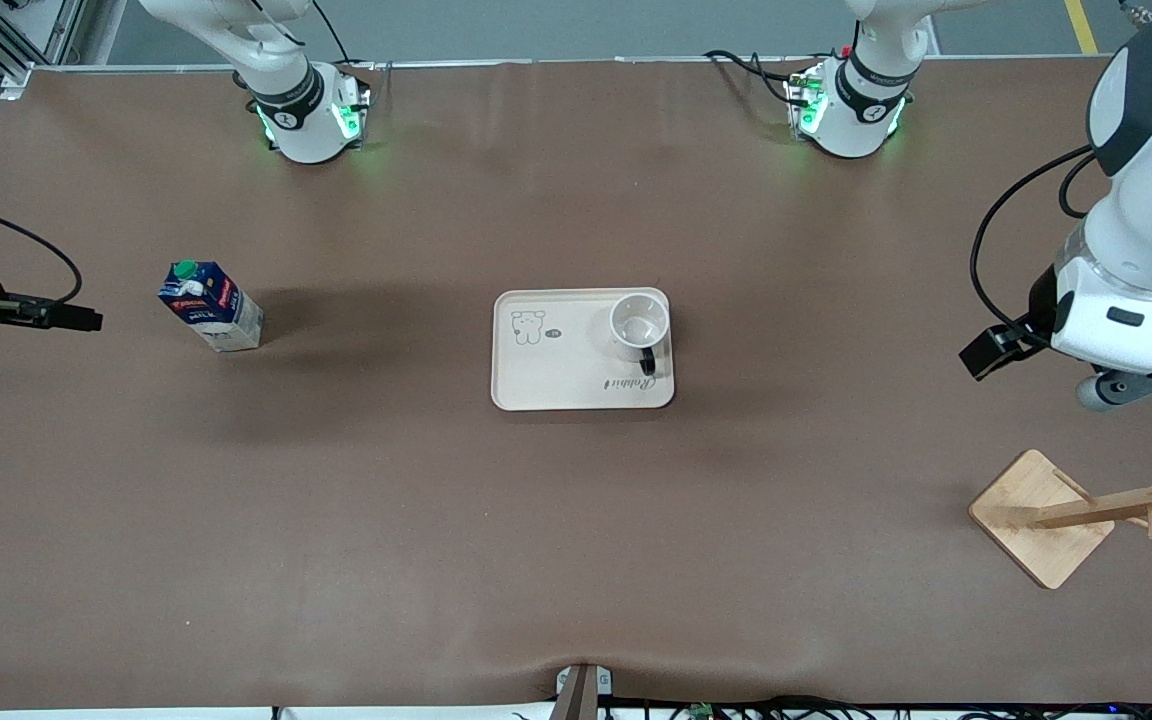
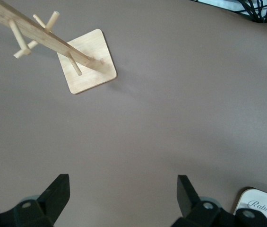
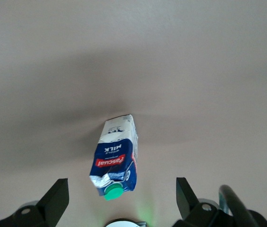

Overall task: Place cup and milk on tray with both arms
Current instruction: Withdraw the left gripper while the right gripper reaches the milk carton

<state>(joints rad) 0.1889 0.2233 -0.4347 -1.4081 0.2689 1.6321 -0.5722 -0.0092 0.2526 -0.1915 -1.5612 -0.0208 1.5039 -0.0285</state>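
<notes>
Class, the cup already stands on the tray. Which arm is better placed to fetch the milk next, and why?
The right arm, probably. The milk stands upright at its end of the table, below the open right gripper. The open left gripper waits near the wooden rack, empty.

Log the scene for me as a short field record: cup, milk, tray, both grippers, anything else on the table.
cup: upright on the tray, at the corner toward the left arm's end; cup handle points toward the front camera
milk: upright on the bare table toward the right arm's end, off the tray; milk
left gripper: open, empty, over bare table near the wooden rack; left gripper
right gripper: open, empty, over the table by the milk; right gripper
remaining: milk not yet on tray
</notes>
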